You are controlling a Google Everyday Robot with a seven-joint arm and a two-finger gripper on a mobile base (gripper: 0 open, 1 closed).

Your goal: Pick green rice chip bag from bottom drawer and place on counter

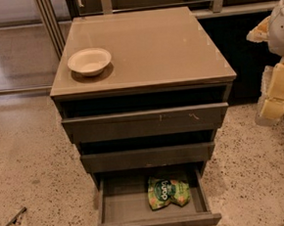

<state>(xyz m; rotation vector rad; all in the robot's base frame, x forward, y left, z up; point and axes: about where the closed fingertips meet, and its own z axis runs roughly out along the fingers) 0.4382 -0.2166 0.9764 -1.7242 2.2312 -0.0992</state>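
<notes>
counter (pixel 146 46): no bag on it yet. bottom drawer (pixel 154 202): pulled out, grey inside exposed. gripper (pixel 277 87): at right frame edge near counter height, beside the cabinet; how far open, cannot tell; bag not in it. green rice chip bag (pixel 168 192): flat in the drawer, right of centre, well below and left of gripper. white bowl (pixel 89 61): front-left on counter. judgement: drawer open; reach, grasp, lift, place remain.

Soft overhead light sheens the counter (pixel 146 41), the bowl (pixel 89 61) shadows its front-left corner, and my gripper (pixel 277 82) glows pale beyond its right edge.
</notes>
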